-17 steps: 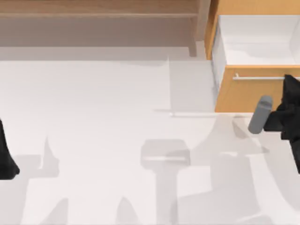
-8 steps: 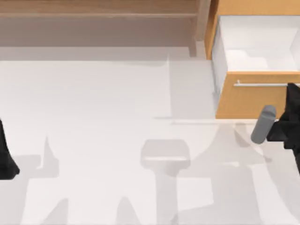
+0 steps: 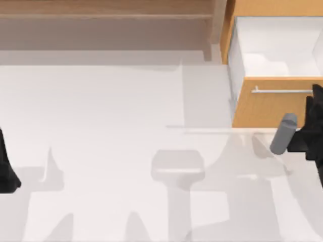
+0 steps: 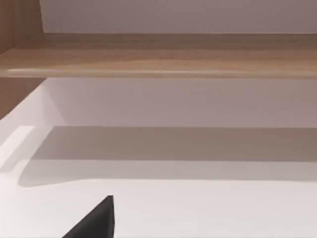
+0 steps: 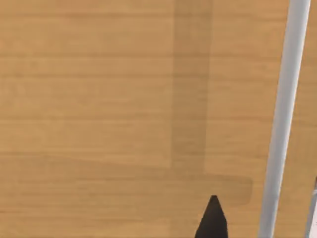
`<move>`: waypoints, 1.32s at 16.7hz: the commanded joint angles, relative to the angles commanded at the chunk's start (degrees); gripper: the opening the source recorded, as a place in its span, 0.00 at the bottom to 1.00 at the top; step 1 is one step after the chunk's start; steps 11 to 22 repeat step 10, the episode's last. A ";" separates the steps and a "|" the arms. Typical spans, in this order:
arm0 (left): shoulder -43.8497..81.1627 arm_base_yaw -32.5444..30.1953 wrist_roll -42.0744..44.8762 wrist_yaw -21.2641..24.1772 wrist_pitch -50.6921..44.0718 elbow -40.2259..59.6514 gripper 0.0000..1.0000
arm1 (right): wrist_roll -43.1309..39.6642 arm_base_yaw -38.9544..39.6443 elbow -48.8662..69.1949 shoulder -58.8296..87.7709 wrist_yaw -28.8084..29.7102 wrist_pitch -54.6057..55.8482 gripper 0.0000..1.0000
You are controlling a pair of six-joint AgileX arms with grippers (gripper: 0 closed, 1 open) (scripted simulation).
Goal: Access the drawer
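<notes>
- The table (image 3: pixel 111 151) is a pale, flat white surface, crossed by soft grey shadows of the arms and of the furniture at its far edge.
- Along the far edge, well to the left of the right gripper (image 3: pixel 317 103), runs a long brown wooden shelf (image 3: pixel 106 15). The left wrist view looks at it edge-on (image 4: pixel 158 54), with bare white wall above and below it.
- The drawer (image 3: pixel 275 103) stands pulled out at the far right of the table. Its white box (image 3: pixel 275 45) lies open to the top camera, behind its orange-tan front panel.
- The silver bar handle (image 3: pixel 280 91) runs across the upper part of that panel, and its right end meets the right gripper, which is at the picture's right edge, right up against the drawer front.
- The right wrist view sits close to the wood panel (image 5: pixel 124 99), with the handle (image 5: pixel 282 124) just beside one dark fingertip (image 5: pixel 213 220). Whether this gripper is spread or pinching the bar I cannot tell.
- A grey cylinder (image 3: pixel 282 133) on the right arm juts out to the gripper's left, above the table in front of the drawer.
- Left of the right gripper, the table runs open all the way across.
- The left arm is parked at the table's left edge, its gripper (image 3: pixel 6 169) well apart from the drawer. Its fingers' state cannot be made out either.
</notes>
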 joint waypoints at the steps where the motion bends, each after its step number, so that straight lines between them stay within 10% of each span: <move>1: 0.00 0.00 0.00 0.00 0.00 0.00 1.00 | 0.00 0.00 0.00 0.00 0.00 0.00 0.75; 5: 0.00 0.00 0.00 0.00 0.00 0.00 1.00 | 0.00 0.00 0.00 0.00 0.00 0.00 1.00; 22: 0.00 0.00 0.00 0.00 0.00 0.00 1.00 | 0.00 0.00 0.00 0.00 0.00 0.00 1.00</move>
